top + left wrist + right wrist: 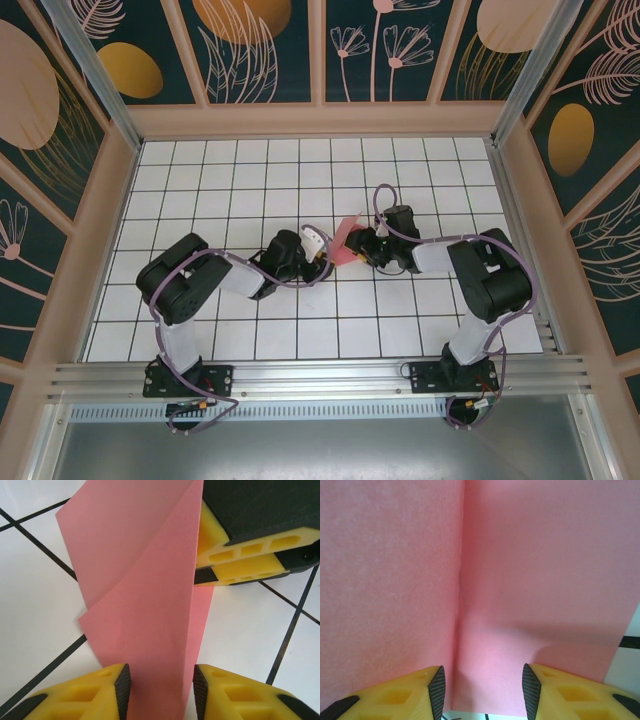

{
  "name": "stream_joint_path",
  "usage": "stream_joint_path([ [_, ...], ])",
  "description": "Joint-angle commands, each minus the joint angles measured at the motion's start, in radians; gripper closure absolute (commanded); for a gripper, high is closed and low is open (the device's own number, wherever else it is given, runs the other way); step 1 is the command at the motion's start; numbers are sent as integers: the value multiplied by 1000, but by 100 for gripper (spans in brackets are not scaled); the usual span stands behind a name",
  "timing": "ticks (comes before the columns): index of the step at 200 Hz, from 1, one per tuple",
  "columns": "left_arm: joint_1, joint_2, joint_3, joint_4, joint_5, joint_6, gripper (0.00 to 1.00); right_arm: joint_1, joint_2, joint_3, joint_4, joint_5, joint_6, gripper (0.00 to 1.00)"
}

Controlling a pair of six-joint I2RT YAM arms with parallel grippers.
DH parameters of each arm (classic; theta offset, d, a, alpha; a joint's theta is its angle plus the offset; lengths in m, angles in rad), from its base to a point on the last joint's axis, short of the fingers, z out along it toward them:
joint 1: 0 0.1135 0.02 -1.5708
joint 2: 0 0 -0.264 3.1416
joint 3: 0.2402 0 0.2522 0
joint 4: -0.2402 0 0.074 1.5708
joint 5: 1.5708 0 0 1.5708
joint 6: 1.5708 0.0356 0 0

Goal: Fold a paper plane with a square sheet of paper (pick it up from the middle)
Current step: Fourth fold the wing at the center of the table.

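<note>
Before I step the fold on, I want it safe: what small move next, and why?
Probably close the left fingers on the pink paper: it stands folded between those open fingers, while the right fingers appear part open at its far edge.

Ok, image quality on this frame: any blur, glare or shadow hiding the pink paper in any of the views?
Top external: evenly lit and sharp, though the paper is small between the left gripper and the right gripper. Left wrist: crisp, no glare, folds readable, soft shading along the layers. Right wrist: the paper sits very close, slightly soft, with a faint shadow low down near the fingers.
</note>
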Motion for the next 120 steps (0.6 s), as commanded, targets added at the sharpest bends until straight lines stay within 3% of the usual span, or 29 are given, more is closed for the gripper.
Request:
stream_joint_path([
  [1,-10,24,-9,65,-28,44,63,-2,39,19,-2,19,-8,52],
  [67,-9,9,-14,77,13,16,85,-7,-14,1,16,-6,-47,54],
  [120,-11,3,12,33,81,-181,94,-5,-117,-61,50,-35,-103,57],
])
